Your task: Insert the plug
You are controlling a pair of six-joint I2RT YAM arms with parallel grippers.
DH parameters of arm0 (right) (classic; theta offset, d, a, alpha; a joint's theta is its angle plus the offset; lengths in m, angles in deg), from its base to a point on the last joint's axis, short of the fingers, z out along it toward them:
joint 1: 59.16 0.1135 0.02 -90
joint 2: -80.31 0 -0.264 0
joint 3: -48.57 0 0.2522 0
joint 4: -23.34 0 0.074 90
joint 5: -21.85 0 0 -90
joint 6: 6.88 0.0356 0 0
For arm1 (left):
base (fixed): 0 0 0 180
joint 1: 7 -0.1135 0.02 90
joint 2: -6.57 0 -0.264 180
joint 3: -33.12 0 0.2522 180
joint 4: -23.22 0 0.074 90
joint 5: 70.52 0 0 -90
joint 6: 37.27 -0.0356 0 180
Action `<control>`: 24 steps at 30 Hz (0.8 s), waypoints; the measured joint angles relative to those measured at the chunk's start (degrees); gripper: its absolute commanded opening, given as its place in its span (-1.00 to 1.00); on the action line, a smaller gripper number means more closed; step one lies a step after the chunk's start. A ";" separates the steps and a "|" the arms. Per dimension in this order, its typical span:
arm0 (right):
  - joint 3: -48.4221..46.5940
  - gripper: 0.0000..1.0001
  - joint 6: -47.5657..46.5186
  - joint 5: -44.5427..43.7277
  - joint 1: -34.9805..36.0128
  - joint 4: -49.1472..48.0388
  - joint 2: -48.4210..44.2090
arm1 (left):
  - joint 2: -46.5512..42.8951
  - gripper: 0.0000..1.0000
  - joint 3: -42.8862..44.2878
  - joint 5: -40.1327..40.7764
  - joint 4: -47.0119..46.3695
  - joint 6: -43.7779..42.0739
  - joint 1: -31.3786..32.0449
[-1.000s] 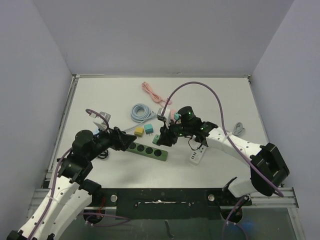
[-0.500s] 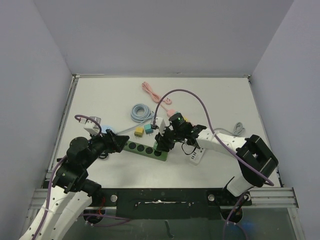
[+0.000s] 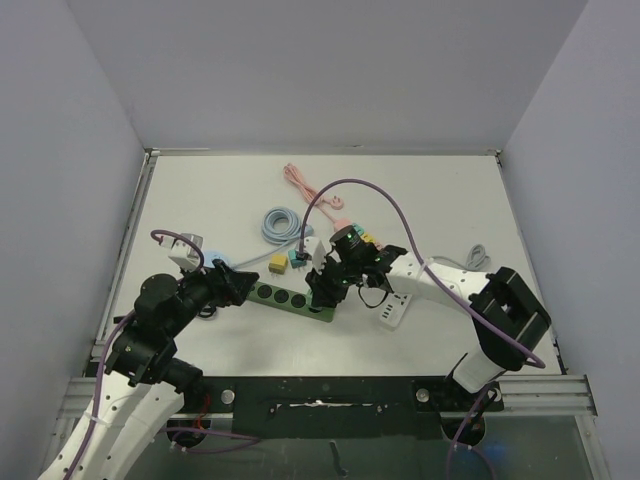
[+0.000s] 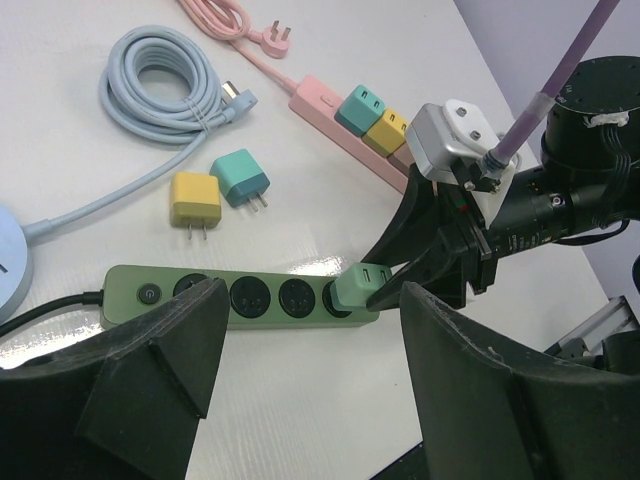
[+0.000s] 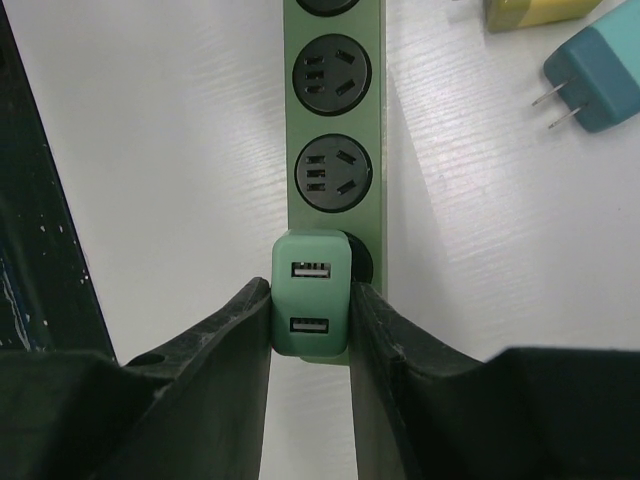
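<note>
The right tool (image 5: 310,305) was clamped on the green plug (image 5: 311,285), which showed two USB ports on its face and sat over the end socket of the green strip (image 5: 334,118) on the desk (image 3: 430,200). The left tool (image 4: 310,330) stood with its fingers wide apart at the strip's switch end.

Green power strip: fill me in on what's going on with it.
The right gripper is shut on a green USB plug, holding it at the last outlet of the green power strip. Whether the plug is fully seated cannot be told. The left gripper is open near the strip's switch end, gripping nothing. The other three sockets are empty.
</note>
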 measured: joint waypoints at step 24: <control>2.97 -1.00 -0.48 -3.10 1.09 -3.52 -1.40 | 1.25 0.36 -0.11 0.50 0.02 0.00 0.00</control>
